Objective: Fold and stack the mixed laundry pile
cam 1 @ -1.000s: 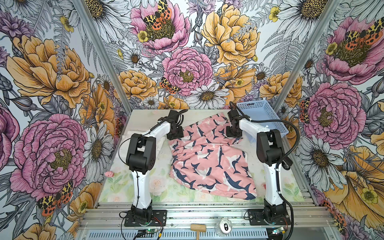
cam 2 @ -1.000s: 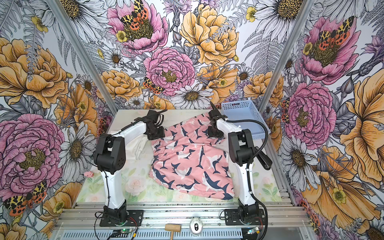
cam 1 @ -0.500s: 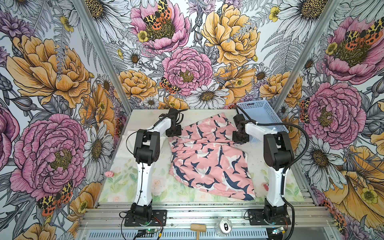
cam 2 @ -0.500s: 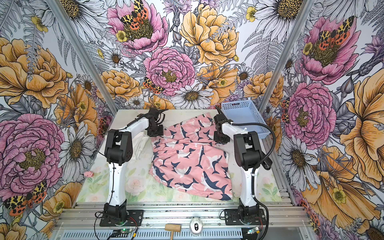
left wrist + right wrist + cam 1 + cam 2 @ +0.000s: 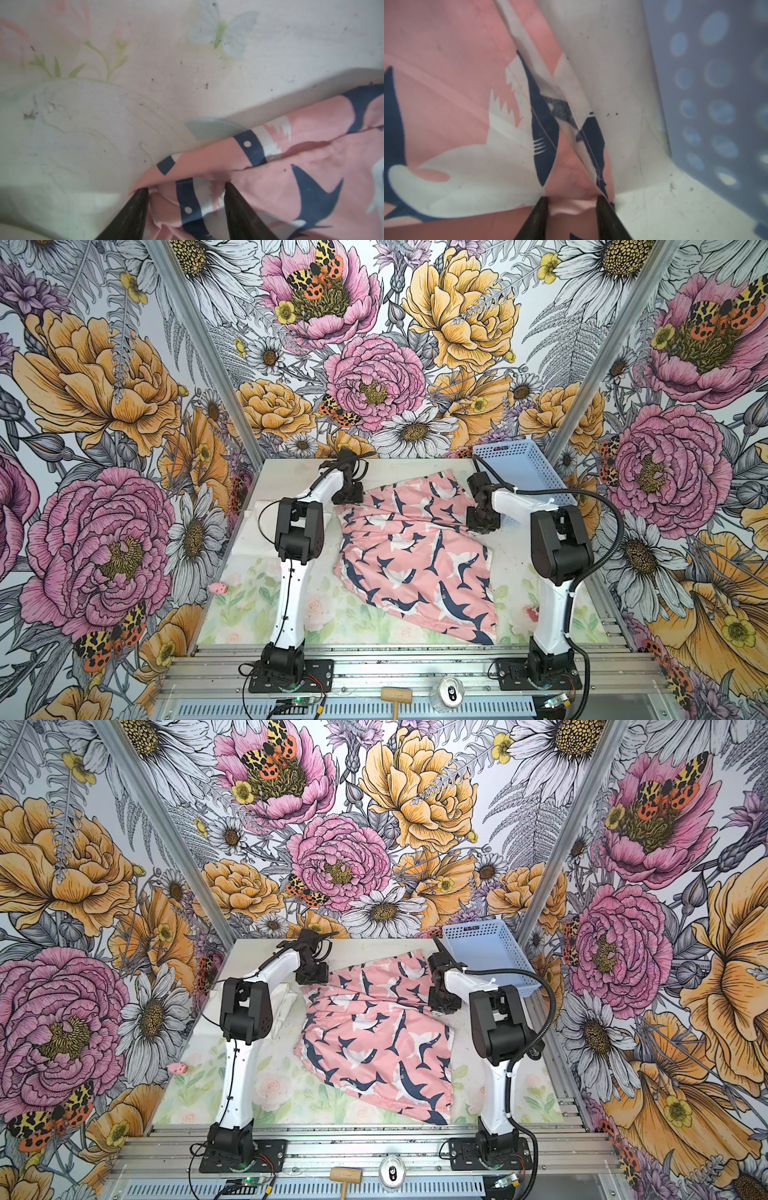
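Claws 2: left claw (image 5: pixel 187 188), right claw (image 5: pixel 572 200). Garments 2: pink shark-print garment (image 5: pixel 415 556) between the claws, under both; white T-shirt (image 5: pixel 245 539) just outside the left claw. Blue basket (image 5: pixel 519 464) 1, beside the right claw. Wooden mallet (image 5: pixel 397 697) 1 and can (image 5: pixel 450 691) 1, well away from both claws.
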`<state>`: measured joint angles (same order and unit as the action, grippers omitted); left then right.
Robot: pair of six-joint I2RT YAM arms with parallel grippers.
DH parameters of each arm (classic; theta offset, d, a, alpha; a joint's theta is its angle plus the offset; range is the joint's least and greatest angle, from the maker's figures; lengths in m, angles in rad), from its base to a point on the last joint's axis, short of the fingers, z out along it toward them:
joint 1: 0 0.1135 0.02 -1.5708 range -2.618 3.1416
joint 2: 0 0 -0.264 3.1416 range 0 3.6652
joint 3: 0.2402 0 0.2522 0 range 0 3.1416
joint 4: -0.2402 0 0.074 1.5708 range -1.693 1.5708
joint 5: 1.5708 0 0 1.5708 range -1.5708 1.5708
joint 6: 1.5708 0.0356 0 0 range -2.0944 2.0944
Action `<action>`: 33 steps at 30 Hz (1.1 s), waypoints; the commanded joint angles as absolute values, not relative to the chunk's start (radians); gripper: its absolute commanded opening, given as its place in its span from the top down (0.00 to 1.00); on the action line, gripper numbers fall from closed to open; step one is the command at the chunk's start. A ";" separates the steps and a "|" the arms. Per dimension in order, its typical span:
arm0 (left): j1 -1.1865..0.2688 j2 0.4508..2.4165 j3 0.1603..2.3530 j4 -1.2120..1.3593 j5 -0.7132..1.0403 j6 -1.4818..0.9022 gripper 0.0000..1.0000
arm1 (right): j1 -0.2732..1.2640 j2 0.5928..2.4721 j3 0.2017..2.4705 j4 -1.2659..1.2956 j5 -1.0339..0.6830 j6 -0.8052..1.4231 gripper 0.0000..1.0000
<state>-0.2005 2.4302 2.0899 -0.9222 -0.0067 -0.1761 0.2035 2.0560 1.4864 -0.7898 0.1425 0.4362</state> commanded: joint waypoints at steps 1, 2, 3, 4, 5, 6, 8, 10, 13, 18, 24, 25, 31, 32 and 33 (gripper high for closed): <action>-0.191 2.373 2.087 -0.925 0.026 -0.181 0.33 | 0.210 1.983 1.539 -0.833 0.137 0.446 0.53; -0.190 2.337 2.066 -0.918 0.026 -0.183 0.29 | 0.211 1.944 1.527 -0.839 0.134 0.451 0.51; -0.190 2.303 2.045 -0.911 0.026 -0.183 0.25 | 0.212 1.909 1.508 -0.843 0.128 0.456 0.49; -0.192 2.256 2.013 -0.897 0.024 -0.184 0.20 | 0.214 1.866 1.476 -0.847 0.117 0.466 0.47; -0.189 2.214 1.982 -0.880 0.023 -0.187 0.16 | 0.216 1.824 1.441 -0.849 0.105 0.477 0.46; -0.188 2.165 1.944 -0.860 0.026 -0.190 0.12 | 0.219 1.777 1.394 -0.851 0.089 0.490 0.45; -0.184 2.079 1.878 -0.832 0.032 -0.201 0.09 | 0.228 1.693 1.300 -0.854 0.056 0.524 0.44; -0.185 1.995 1.807 -0.826 0.038 -0.218 0.07 | 0.245 1.606 1.183 -0.854 0.003 0.573 0.44; -0.186 1.870 1.665 -0.827 0.050 -0.250 0.07 | 0.300 1.508 1.048 -0.854 -0.063 0.638 0.45; -0.187 1.650 1.338 -0.828 0.095 -0.358 0.07 | 0.413 1.326 0.863 -0.936 -0.111 0.790 0.46; -0.218 1.496 1.086 -0.784 0.111 -0.422 0.09 | 0.462 1.196 0.717 -0.941 -0.126 0.898 0.48; -0.223 1.489 1.062 -0.767 0.117 -0.429 0.09 | 0.462 1.213 0.719 -0.914 -0.120 0.891 0.53; -0.241 1.529 1.009 -0.723 0.122 -0.441 0.12 | 0.459 1.460 0.795 -0.785 -0.074 0.827 0.63; -0.239 1.527 1.004 -0.717 0.121 -0.443 0.12 | 0.455 1.503 0.808 -0.772 -0.068 0.822 0.64; -0.237 1.522 1.000 -0.716 0.120 -0.445 0.12 | 0.451 1.537 0.820 -0.761 -0.062 0.814 0.65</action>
<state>-0.2375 1.5276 1.0126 -0.7727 0.1024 -0.4210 0.4545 1.4719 0.7727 -0.8474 -0.0994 0.8383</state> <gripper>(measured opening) 0.880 0.352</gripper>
